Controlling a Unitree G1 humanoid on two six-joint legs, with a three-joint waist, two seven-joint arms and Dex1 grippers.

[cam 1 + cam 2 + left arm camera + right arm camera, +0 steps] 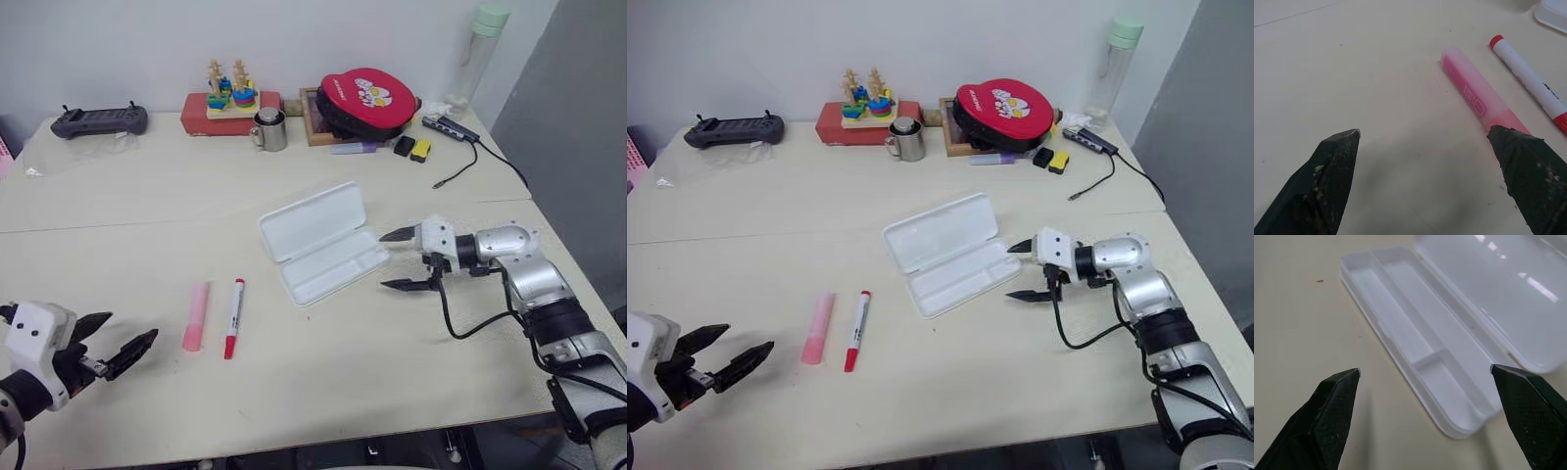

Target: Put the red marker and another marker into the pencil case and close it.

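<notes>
The pencil case lies open near the middle of the table, lid tipped back and the compartmented tray empty, so nothing is packed yet. The red marker and the pink highlighter lie side by side on the table to the case's left, close together but apart, both well clear of the case. The step in hand looks like the first pickup, and the left gripper is the natural one for it: it sits low over the table just left of the highlighter, fingers spread wide and holding nothing. In the left wrist view one fingertip seems to overlap the highlighter's near end, though whether it touches is hard to judge from that angle. To do this well, the gripper should straddle one pen across its barrel near the middle, closing squarely so the round body does not roll or nudge its neighbour, then carry it lengthwise over the long compartment. The right gripper hovers just beside the tray's right end, jaws wide and empty, well placed to steady the light case.
</notes>
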